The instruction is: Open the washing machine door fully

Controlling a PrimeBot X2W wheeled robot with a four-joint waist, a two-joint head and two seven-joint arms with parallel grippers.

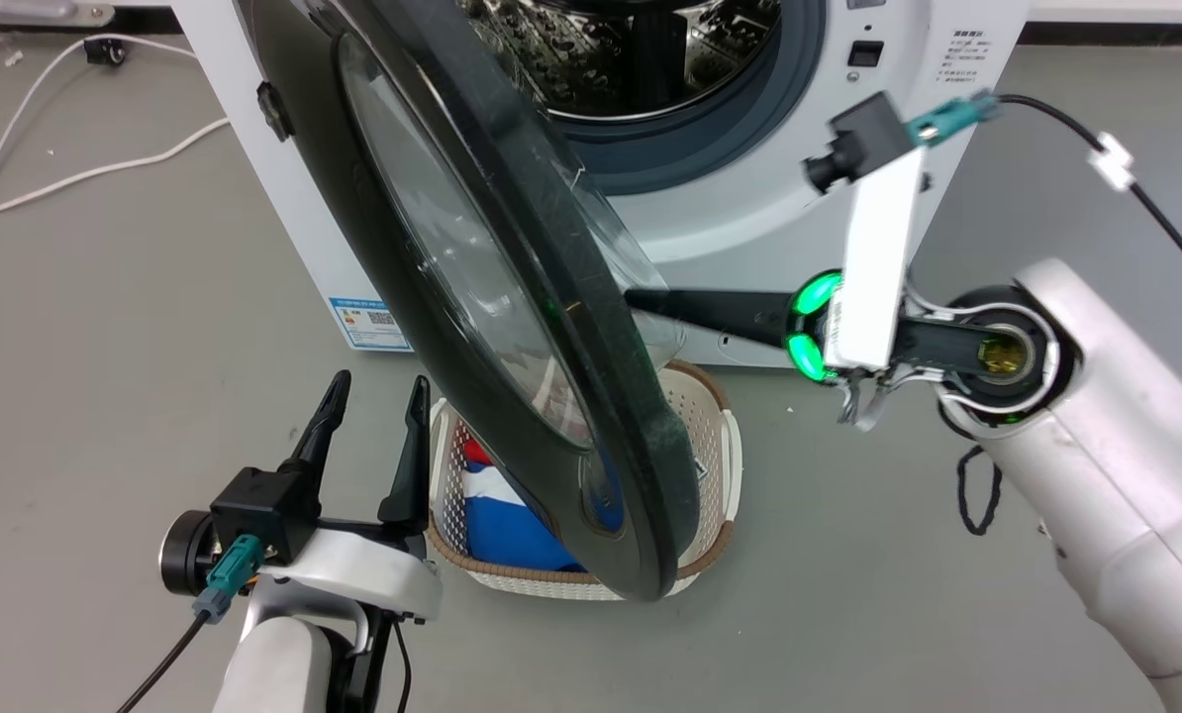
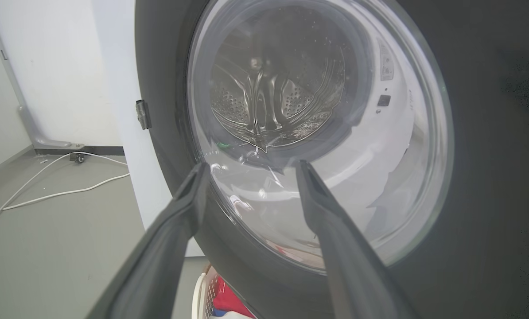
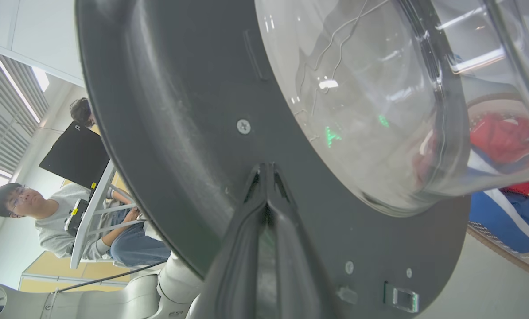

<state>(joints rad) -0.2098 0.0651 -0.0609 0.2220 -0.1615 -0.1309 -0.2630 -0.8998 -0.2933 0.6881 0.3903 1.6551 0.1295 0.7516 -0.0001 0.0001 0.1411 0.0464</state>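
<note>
Now | washing machine door (image 1: 581, 327) half-open, edge-on, glass bowl (image 1: 443, 238) facing drum (image 1: 631, 50) | left jaws apart | right jaws closed.

Grey floor (image 1: 106, 347); white cables (image 1: 86, 176) lie on it left of washer (image 1: 749, 218). White wall (image 2: 60, 66) behind washer. Pale laundry basket (image 1: 720, 416) with clothes (image 1: 492, 515) in front of washer.

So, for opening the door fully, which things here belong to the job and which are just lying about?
Job: washing machine door, partly open; right end effector, shut, pressed against the door's inner face; white washer.
Lying about: laundry basket holding clothes; white cables left of the washer; left end effector, open and holding nothing; seated person.
</note>
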